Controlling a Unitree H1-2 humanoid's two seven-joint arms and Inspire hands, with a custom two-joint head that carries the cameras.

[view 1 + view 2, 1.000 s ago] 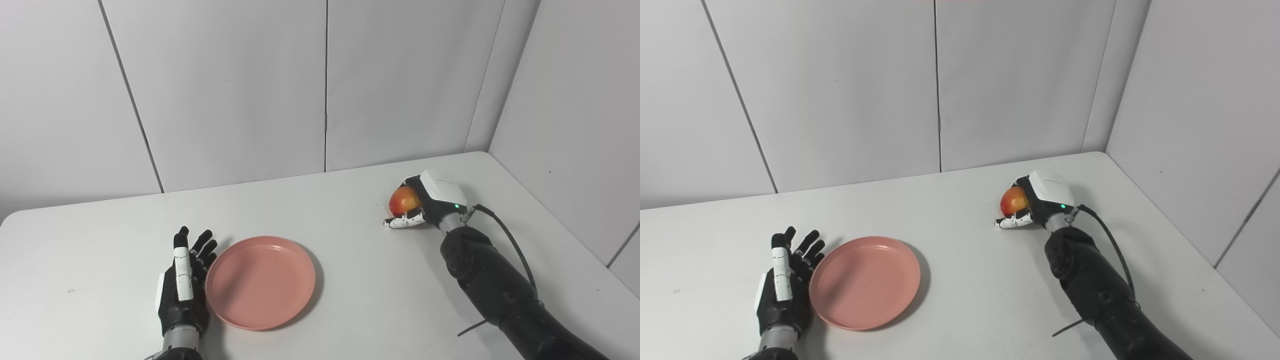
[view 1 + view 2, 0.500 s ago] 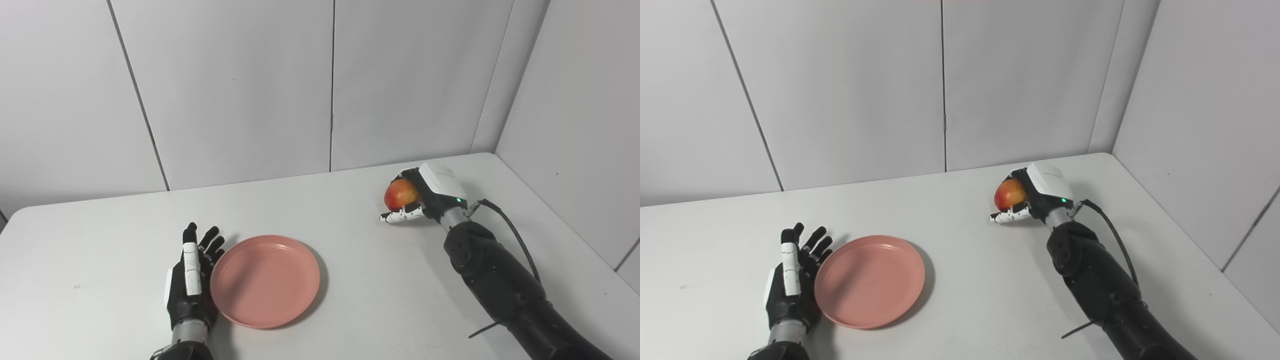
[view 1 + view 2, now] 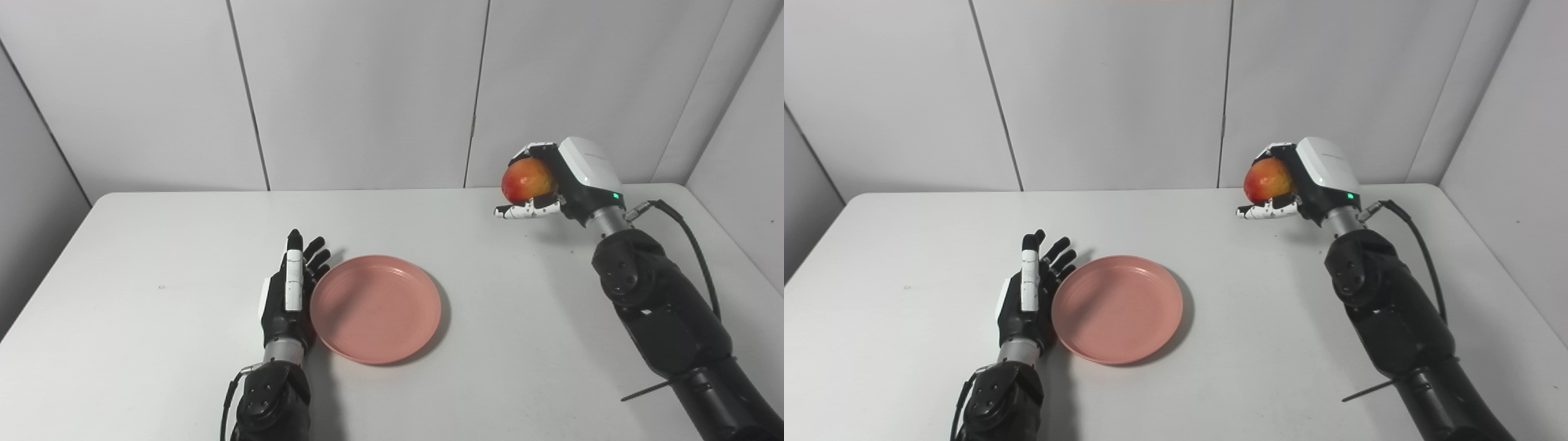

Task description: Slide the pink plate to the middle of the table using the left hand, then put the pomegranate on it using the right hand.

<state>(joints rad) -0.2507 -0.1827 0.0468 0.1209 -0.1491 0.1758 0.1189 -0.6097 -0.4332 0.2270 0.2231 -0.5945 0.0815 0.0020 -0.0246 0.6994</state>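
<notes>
The pink plate lies flat near the middle of the white table. My left hand stands open on its edge against the plate's left rim, fingers straight and pointing away from me. My right hand is raised above the table's far right part and is shut on the red-yellow pomegranate. The fruit shows at the hand's left side, well to the right of the plate and higher than it.
White wall panels close off the table's far edge, and a side wall stands at the right. A black cable loops from my right wrist along the forearm.
The camera has swung, shifting the whole picture. My right hand has lifted the pomegranate off the table. The left hand and the plate keep their places relative to each other.
</notes>
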